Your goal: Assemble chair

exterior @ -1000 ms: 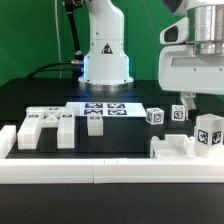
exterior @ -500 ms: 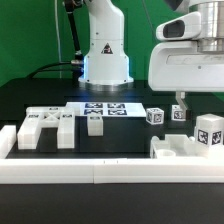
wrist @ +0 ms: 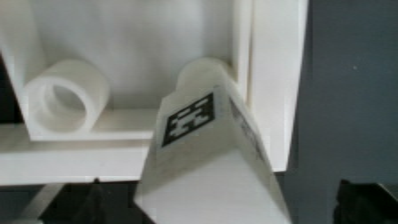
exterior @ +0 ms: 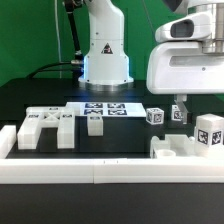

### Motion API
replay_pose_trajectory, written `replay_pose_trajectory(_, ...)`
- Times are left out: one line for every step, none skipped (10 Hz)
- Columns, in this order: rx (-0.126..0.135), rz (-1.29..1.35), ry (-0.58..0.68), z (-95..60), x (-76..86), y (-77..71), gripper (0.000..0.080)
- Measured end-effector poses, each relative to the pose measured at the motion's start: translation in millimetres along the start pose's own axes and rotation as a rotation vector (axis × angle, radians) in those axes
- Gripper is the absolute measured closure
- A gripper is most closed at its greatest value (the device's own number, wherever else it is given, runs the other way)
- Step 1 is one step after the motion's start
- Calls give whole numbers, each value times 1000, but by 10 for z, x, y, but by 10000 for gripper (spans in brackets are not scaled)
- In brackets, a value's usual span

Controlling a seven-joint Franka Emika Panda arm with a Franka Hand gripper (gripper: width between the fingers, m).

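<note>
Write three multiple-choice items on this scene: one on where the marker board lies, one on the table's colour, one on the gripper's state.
1. The marker board lies:
A. mid-table, just before the robot base
B. at the exterior view's far right
C. at the exterior view's far left

2. The table is:
A. green
B. black
C. white

3. The gripper is:
A. shut empty
B. shut on the marker board
C. open

Key:
1: A, the board sits centrally, right in front of the base.
2: B, the bare surface reads black.
3: C, the wrist view shows its fingers spread wide apart.
</note>
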State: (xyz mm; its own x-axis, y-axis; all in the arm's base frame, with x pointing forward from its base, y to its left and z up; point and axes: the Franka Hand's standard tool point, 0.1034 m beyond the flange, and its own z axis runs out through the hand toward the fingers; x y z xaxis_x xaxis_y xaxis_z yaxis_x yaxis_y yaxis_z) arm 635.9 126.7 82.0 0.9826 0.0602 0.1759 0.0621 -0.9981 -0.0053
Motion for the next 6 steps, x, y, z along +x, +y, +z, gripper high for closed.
replay_pose_trajectory(-5, -73, 1, 1, 0, 4, 150)
replay_pose_trajectory(-9, -143, 1, 0, 2, 14, 150)
replay_pose_trajectory(-16, -223, 0, -1, 6, 38, 150)
replay_pose_trajectory(-17, -264, -1, -4, 13, 53, 150)
replay_pose_trajectory(-17, -284, 0, -10, 24, 65, 173)
replay_pose_trajectory(-17, -273, 0, -6, 19, 63, 302)
